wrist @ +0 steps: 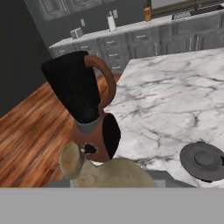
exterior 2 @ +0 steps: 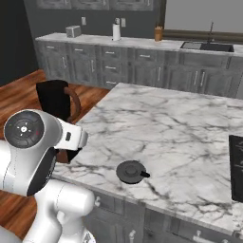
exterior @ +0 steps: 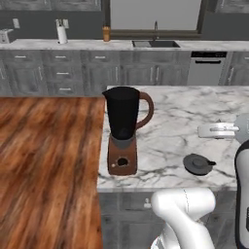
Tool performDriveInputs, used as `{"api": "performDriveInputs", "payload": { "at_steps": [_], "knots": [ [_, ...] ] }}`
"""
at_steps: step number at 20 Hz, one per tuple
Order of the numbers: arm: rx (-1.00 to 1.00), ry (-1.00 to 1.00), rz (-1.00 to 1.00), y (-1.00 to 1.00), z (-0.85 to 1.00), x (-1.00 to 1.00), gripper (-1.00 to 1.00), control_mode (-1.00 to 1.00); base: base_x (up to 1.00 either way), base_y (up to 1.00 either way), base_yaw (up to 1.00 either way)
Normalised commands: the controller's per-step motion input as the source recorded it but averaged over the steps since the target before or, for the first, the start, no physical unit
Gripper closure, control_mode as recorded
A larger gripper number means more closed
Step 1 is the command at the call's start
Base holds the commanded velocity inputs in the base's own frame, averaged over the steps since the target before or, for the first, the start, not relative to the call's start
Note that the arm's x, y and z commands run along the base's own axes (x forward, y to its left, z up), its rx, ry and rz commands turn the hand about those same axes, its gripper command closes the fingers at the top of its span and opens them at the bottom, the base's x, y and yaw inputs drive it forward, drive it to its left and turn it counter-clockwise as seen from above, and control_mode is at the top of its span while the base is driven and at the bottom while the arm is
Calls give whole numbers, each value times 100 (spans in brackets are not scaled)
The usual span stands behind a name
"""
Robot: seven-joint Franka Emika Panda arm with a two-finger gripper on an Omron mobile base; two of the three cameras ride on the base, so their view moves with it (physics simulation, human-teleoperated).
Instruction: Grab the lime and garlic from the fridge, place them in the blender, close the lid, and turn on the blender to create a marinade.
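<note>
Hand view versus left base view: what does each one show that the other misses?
Hand view alone: the tan garlic right in front of the camera, apparently held in the shut gripper. Left base view alone: the dishwasher under the far counter and the robot's white arm. Both share the blender with its jar open, the lid lying on the marble island, and the sink.

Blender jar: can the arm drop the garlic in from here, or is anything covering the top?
Probably yes. The blender stands open-topped at the counter's corner, its lid lies apart on the marble, and the garlic is in the jaws close by.
</note>
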Motion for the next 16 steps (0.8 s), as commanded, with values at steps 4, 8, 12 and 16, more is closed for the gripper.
{"api": "performDriveInputs", "payload": {
  "at_steps": [4, 8, 12, 16],
  "knots": [
    [0, 0, 0, 0, 0, 0, 100, 100, 9, -6, 5],
    [0, 0, 0, 0, 0, 0, 100, 100, 28, -7, -10],
    [0, 0, 0, 0, 0, 0, 100, 100, 64, 35, -25],
    [0, 0, 0, 0, 0, 0, 100, 100, 4, 66, -41]
  ]
}}
